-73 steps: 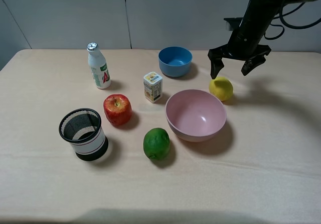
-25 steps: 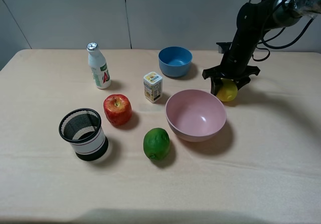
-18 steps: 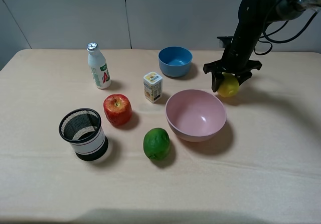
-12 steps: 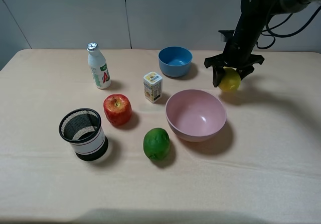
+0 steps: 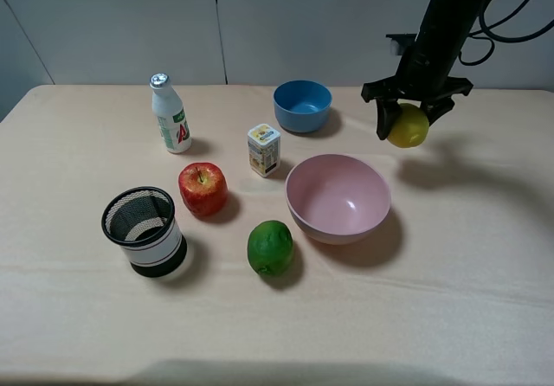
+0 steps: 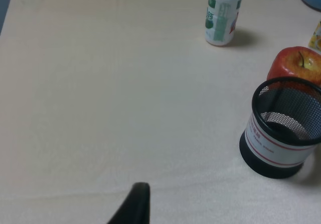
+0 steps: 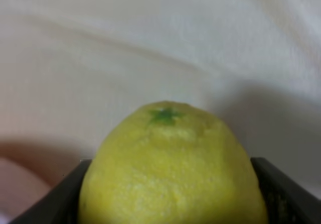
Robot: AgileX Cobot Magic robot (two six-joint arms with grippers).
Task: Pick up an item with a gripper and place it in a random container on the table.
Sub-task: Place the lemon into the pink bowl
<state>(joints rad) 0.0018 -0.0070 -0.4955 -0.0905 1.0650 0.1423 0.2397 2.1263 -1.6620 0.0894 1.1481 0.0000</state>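
My right gripper (image 5: pixel 410 119), a black claw on a cabled arm, is shut on the yellow lemon (image 5: pixel 409 127) and holds it in the air above the beige table (image 5: pixel 467 273), behind and right of the pink bowl (image 5: pixel 338 199). The lemon casts a shadow on the cloth right of the bowl. In the right wrist view the lemon (image 7: pixel 173 176) fills the lower middle between the black fingers (image 7: pixel 288 199). Of my left gripper only one black fingertip (image 6: pixel 134 206) shows in the left wrist view, over bare cloth near the front left.
A blue bowl (image 5: pixel 302 105) stands at the back. A small yellow carton (image 5: pixel 263 149), a red apple (image 5: pixel 202 189), a green fruit (image 5: pixel 270 247), a black mesh cup (image 5: pixel 144 230) and a white bottle (image 5: pixel 170 115) stand left of the pink bowl.
My right gripper came down around the lemon, closed on it and lifted it off the table, moving up and slightly right. The left arm has not moved.
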